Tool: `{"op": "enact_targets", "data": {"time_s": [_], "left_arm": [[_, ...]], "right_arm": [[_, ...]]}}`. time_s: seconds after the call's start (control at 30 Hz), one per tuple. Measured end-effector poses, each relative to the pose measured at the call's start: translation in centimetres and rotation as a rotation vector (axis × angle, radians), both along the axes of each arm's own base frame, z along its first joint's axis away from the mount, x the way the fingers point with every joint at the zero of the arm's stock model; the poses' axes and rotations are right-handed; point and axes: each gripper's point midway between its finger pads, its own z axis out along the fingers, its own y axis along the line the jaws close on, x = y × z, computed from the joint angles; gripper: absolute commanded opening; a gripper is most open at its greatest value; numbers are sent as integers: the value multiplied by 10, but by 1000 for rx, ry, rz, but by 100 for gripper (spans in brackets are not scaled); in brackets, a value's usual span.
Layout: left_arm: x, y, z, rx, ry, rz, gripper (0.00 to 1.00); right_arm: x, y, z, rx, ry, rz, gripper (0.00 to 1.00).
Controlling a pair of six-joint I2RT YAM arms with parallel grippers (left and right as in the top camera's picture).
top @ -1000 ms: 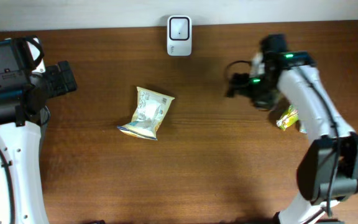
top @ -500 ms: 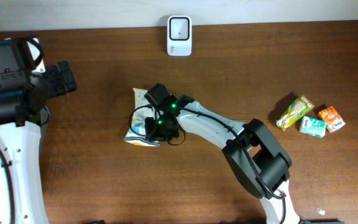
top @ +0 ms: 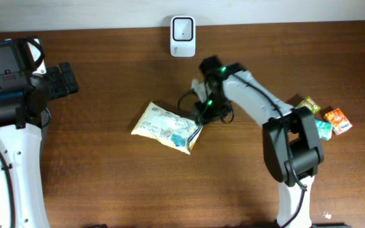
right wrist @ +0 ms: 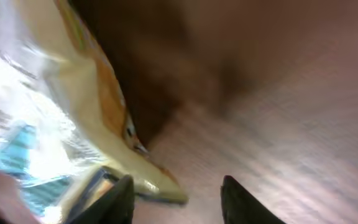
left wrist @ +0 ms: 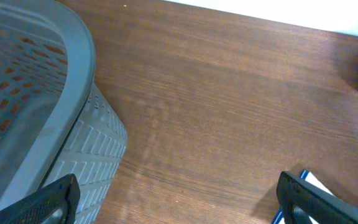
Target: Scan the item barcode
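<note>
The item, a pale yellow snack bag [top: 165, 126] with blue and white print, lies flat on the wooden table, left of centre. The white barcode scanner [top: 182, 28] stands at the table's far edge. My right gripper [top: 199, 115] sits at the bag's right end. In the blurred right wrist view the bag [right wrist: 55, 124] fills the left side, and its edge reaches past the left finger into the gap of my right gripper [right wrist: 176, 186], whose jaws stand apart without pinching it. My left gripper [left wrist: 182, 205] is wide open over bare wood, far left in the overhead view [top: 62, 81].
A grey slatted basket [left wrist: 36, 112] fills the left of the left wrist view. Three small packets lie at the right of the table: a green-yellow one [top: 306, 107], a teal one [top: 322, 130] and an orange one [top: 338, 120].
The right arm swept from the table's right to the bag, and dragged and turned it rightward; now the arm is pulled back and the jaws have partly closed. The left arm stayed still.
</note>
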Motion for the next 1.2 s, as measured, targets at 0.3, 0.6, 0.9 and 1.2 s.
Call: {"op": "enact_targets", "data": {"time_s": [0.3,0.6,0.9,1.2], "left_arm": [[0,0,0,0,0,0,99],[0,0,0,0,0,0,99],[0,0,0,0,-1,0,99],[0,0,0,0,0,0,99]], "right_arm": [[-3,113,23,47,-9,-277,10],[-27,138,-21,-24,4,-151,60],[28,17,38,40,10,41,69],[35,-81,19,163,80,-36,99]]}}
